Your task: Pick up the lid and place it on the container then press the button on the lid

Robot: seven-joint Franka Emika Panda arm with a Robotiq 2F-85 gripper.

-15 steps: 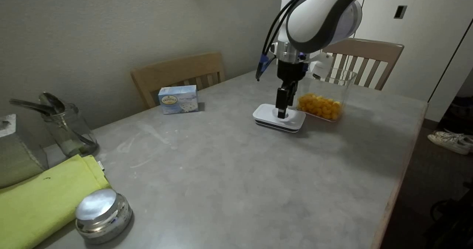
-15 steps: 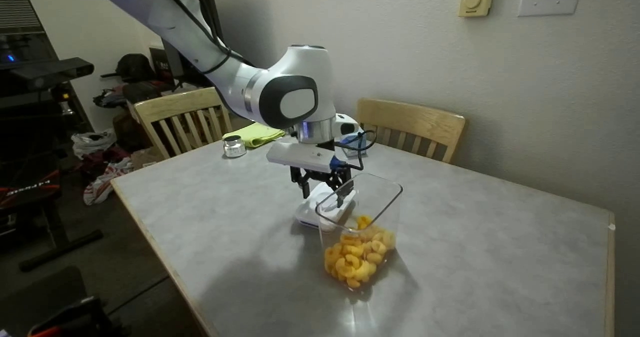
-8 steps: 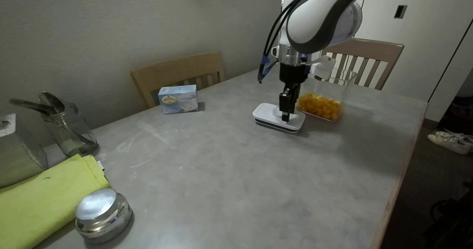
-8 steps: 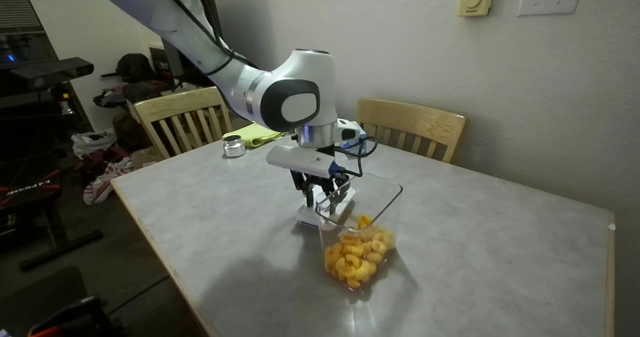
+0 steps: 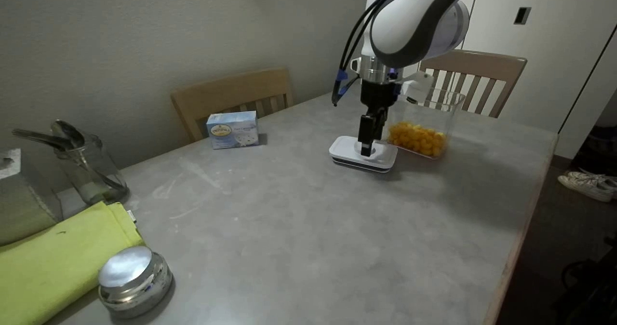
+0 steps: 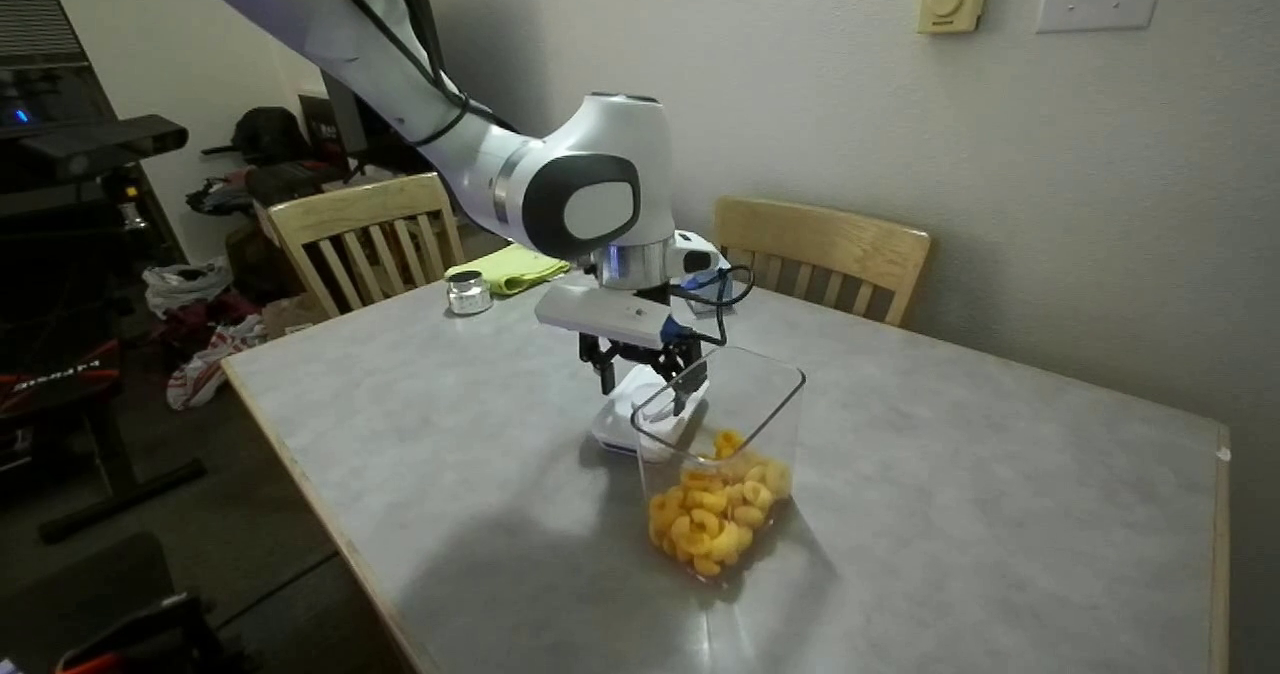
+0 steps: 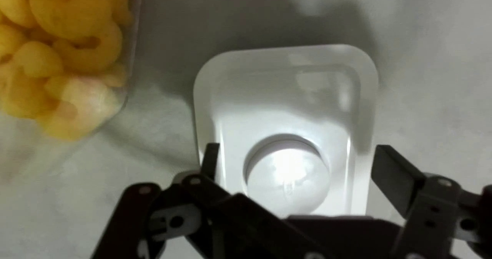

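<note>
The fingers stand apart over the lid, which lies on the tabletop. A strip of tabletop separates its rounded edge from the container; opposite, the tabletop spreads wide.

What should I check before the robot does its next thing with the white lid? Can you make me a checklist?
1. Is the gripper open? Ok: its fingers are spread apart.
2. Is the lid the right way up? Ok: the round button faces up.
3. Is the button between the fingers? Ok, it looks that way in the wrist view.
4. Are the fingers low enough to grab? Cannot tell from these pictures.
5. Is the lid held? Not ok: the gripper isn't closed on it, and it sits on the table.
6. Is the container ready for its lid? Ok: the top is open, and the yellow-orange pieces lie low inside.
</note>
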